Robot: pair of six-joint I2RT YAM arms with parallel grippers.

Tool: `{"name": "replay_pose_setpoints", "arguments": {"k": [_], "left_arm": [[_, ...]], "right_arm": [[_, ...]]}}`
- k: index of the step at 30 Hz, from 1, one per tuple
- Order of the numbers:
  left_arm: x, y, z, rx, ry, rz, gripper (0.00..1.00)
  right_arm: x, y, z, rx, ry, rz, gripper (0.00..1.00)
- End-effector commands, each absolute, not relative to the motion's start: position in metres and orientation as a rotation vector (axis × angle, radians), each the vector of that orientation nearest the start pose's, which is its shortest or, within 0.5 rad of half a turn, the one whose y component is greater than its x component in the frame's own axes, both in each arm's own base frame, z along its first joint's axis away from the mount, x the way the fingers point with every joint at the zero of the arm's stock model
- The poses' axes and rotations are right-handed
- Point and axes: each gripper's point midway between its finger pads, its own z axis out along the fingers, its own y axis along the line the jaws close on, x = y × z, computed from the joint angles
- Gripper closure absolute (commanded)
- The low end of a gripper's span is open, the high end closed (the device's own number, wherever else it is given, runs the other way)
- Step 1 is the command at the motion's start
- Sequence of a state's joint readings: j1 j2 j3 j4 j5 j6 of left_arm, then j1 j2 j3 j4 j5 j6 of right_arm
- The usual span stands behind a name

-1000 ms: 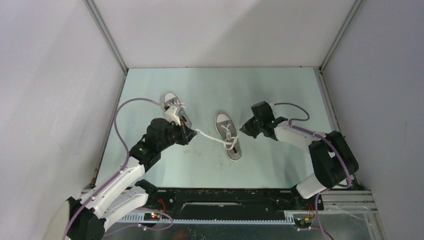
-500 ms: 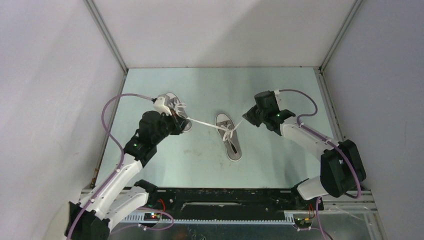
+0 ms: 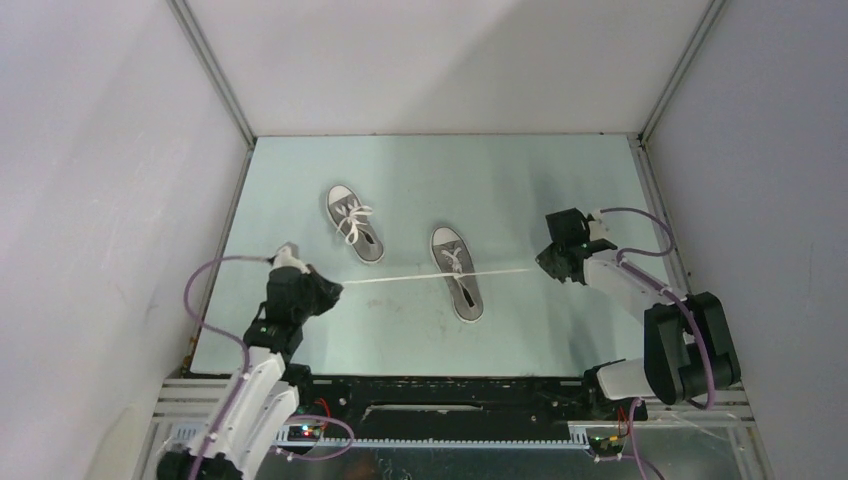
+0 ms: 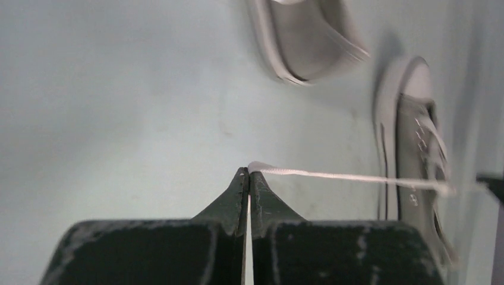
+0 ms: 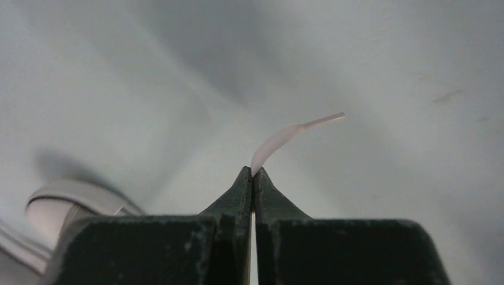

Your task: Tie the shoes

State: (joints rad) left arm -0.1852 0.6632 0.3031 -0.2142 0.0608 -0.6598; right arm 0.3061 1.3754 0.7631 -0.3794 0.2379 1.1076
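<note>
Lace stretches taut across near shoe, far shoe just behind.

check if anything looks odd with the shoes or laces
Nothing spilled or damaged. The nearer shoe has its lace stretched taut sideways between the shut left gripper and right gripper. The farther shoe lies at a different angle.

Far shoe and near shoe: grey uppers, white toe caps, white soles. Lace: white. Table: plain pale green. Left gripper and right gripper: black fingers. Arm cables: purple. Enclosure walls: off-white.
</note>
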Motion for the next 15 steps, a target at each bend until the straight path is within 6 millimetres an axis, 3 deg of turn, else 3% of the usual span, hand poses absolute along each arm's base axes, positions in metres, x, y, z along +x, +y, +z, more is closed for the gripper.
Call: {"name": "replay_pose_setpoints", "arguments": {"k": [1,6,10,11,12,14,15], "left_arm": [[0.243,-0.041,0.082,-0.717,2.025,-0.500,1.00],[0.251,-0.051,0.086,-0.607,2.046,-0.543,1.00],[0.249,-0.065,0.082,-0.474,2.166,-0.481,1.00],[0.245,-0.076,0.083,-0.404,2.197,-0.453,0.94],[0.245,-0.076,0.086,-0.380,2.198,-0.401,0.83],[0.237,-0.094,0.093,-0.258,2.220,-0.348,0.56],[0.235,-0.097,0.097,-0.217,2.220,-0.306,0.44]], "right_arm": [[0.323,0.060,0.057,1.001,2.251,0.115,1.00],[0.328,0.049,0.058,0.903,2.249,0.040,1.00],[0.352,0.069,0.090,0.540,2.225,0.111,0.98],[0.354,0.076,0.097,0.466,2.230,0.132,0.90],[0.353,0.083,0.102,0.404,2.239,0.170,0.81],[0.349,0.100,0.107,0.308,2.258,0.261,0.61],[0.346,0.108,0.108,0.255,2.273,0.298,0.59]]}}
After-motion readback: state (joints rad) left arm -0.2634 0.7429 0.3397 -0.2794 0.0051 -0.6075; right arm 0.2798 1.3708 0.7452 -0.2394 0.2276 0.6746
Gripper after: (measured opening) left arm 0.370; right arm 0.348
